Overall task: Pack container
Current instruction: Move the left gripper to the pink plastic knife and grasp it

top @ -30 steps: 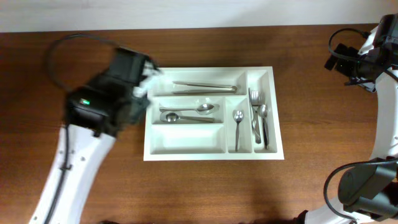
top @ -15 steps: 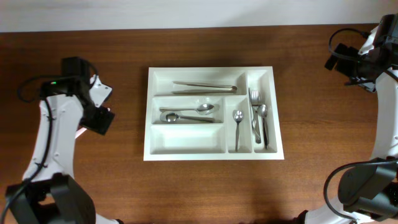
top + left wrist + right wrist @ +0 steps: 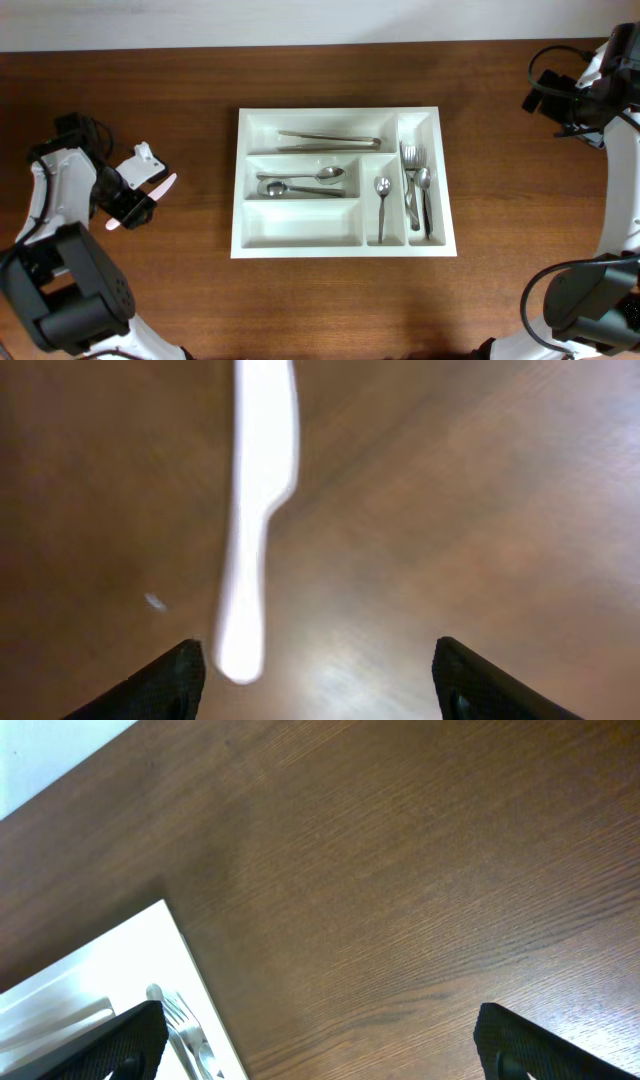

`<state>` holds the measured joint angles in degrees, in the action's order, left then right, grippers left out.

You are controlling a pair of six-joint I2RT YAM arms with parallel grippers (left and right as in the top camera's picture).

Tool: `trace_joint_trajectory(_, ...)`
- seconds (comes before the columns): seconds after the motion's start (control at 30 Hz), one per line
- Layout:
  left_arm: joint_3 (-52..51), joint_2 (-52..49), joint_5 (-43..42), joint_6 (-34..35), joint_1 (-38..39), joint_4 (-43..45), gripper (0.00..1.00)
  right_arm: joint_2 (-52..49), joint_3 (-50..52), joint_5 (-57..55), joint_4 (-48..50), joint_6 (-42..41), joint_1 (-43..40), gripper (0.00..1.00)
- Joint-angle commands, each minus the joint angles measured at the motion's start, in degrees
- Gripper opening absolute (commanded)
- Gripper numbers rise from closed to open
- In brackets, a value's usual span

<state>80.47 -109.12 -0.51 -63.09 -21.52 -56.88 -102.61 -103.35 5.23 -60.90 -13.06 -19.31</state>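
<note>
Two claws, both released. Your left claw [image 3: 318, 652] hangs low over the surface [image 3: 480, 480] with jaws spread. A white knife [image 3: 262, 490] lies flat between them, its near end close beside one finger; blur hides whether they touch. That straddle suits a pick, which is probably your next step. Your right claw [image 3: 320, 1020] is parked wide and empty off the container's [image 3: 240, 180] far right corner, likely to keep the way clear. The container sits mid-surface, well apart from the knife, with tongs [image 3: 330, 139] in its top long bay, spoons [image 3: 300, 183] in the middle and forks [image 3: 411, 165] in a narrow one. Only the overhead view relates knife to container. Only the left wrist view shows you the gap around the knife. The right wrist view adds just a container corner and fork tines.
</note>
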Motion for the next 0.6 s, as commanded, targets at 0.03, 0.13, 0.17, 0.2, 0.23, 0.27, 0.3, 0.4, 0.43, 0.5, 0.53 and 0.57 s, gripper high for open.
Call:
trace_joint_trajectory(0.03,-0.02,-3.67,-0.48,-5.42,-0.28,3.13,0.75,0.33,-1.11,0.09,0.22,0.13,-0.22,0.99)
trace_joint_trajectory(0.13,-0.02,-6.51,2.51,-7.78,-0.39,3.78,0.74,0.33,-1.11,0.11,0.22,0.13,-0.22,0.98)
trace_joint_trajectory(0.17,-0.02,-7.41,3.19,-9.16,-0.42,3.89,0.72,0.33,-1.11,0.09,0.22,0.13,-0.22,0.99)
trace_joint_trajectory(0.2,-0.02,-8.0,3.63,-10.01,-0.42,4.24,0.7,0.33,-1.11,0.11,0.22,0.13,-0.22,0.99)
trace_joint_trajectory(0.23,-0.02,-8.74,4.13,-10.05,-0.39,5.4,0.69,0.33,-1.11,0.09,0.22,0.11,-0.22,0.99)
trace_joint_trajectory(0.27,-0.02,-9.22,4.22,-10.05,-0.39,6.67,0.69,0.33,-1.11,0.09,0.22,0.13,-0.22,0.98)
trace_joint_trajectory(0.3,-0.02,-9.51,4.22,-10.05,-0.39,7.54,0.68,0.33,-1.11,0.11,0.22,0.13,-0.22,0.99)
trace_joint_trajectory(0.4,-0.02,-9.66,4.22,-10.05,-0.39,9.01,0.68,0.33,-1.11,0.09,0.2,0.13,-0.22,0.99)
trace_joint_trajectory(0.43,-0.02,-9.66,4.24,-10.05,-0.39,9.11,0.68,0.33,-1.11,0.11,0.22,0.13,-0.22,0.99)
trace_joint_trajectory(0.5,-0.02,-9.66,4.24,-10.08,-0.42,9.11,0.68,0.33,-1.11,0.11,0.22,0.13,-0.22,0.99)
trace_joint_trajectory(0.53,-0.02,-9.66,4.22,-10.05,-0.39,9.11,0.67,0.33,-1.11,0.11,0.22,0.13,-0.22,0.99)
trace_joint_trajectory(0.57,-0.02,-9.7,4.2,-10.08,-0.39,9.11,0.66,0.33,-1.11,0.09,0.22,0.13,-0.22,0.98)
